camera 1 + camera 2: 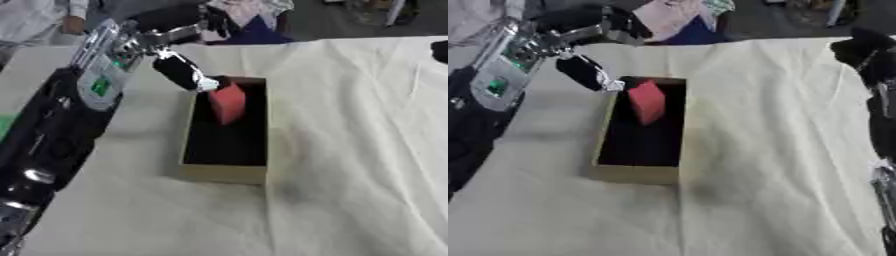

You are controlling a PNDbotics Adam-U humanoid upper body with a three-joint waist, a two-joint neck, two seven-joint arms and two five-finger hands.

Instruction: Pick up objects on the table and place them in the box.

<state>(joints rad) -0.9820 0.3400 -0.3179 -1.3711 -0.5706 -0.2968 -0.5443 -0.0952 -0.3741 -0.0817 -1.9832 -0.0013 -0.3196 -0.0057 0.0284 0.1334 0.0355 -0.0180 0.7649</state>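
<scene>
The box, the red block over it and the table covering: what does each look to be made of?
The box: probably cardboard or thin wood, with matte tan walls and a dark inside. The red block: flat-faced and dull pinkish red, perhaps foam or painted wood; the look leaves it open. The table covering: cream cloth, soft folds and creases showing.

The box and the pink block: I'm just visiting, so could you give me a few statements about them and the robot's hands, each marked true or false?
1. The pink block is over the open box. True.
2. The box stands on a bare wooden table. False: it stands on a cream cloth.
3. The left hand is at the box's far end, by the block. True.
4. The box has a lid on it. False: it is open, its inside dark.
5. The right hand reaches into the box. False: it shows at the right edge, away from the box.
</scene>
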